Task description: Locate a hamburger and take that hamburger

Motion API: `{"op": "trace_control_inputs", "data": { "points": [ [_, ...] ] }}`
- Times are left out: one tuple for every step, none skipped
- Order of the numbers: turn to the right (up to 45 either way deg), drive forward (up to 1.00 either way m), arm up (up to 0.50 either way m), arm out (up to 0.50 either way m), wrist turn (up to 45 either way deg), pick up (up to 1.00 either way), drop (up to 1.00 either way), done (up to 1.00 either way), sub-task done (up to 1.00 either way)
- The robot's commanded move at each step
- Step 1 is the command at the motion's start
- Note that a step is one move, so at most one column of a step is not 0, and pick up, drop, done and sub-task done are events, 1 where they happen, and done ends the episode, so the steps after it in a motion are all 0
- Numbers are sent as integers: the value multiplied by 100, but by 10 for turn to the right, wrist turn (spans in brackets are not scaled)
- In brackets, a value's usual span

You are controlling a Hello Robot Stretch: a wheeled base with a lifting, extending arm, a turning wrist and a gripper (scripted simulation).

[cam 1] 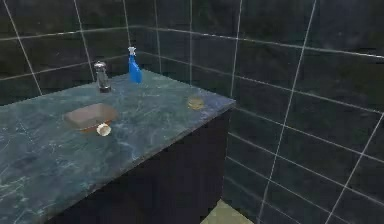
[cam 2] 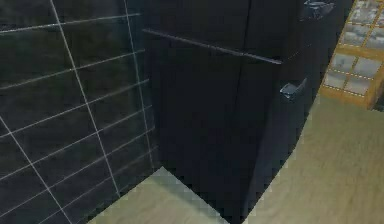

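Bench (cam 1: 160,125) stands in corner, wall (cam 1: 300,60) behind and to right. Bowl on bench, left of middle. Shaker (cam 1: 101,74) behind bowl. Bottle (cam 1: 134,67) just right of shaker, by wall. Small object (cam 1: 104,129) at bowl's near rim. Lump (cam 1: 196,103) on bench near right edge, well apart from bowl.

Arm side view: cabinet (cam 2: 220,110) in middle, side wall (cam 2: 70,100) to left, floor (cam 2: 320,170) below, shelf unit (cam 2: 362,55) at upper right.

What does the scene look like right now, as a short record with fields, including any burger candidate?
Surface: dark marbled counter, dark tiled walls behind
Tableware: bowl and shaker at the forward view's left
On counter: blue spray bottle beside the shaker; small pale thing at the bowl's near rim
Burger candidate: small round tan thing near the counter's right edge; too small to confirm
Arm side: tall dark cabinet with handle, tiled wall at left, wooden floor
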Motion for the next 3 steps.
{"op": "trace_control_inputs", "data": {
  "points": [
    [-450,0,0,0,0,0,0,0,0],
    [-390,0,0,0,0,0,0,0,0],
    [-30,0,0,0,0,0,0,0,0]
  ]
}}
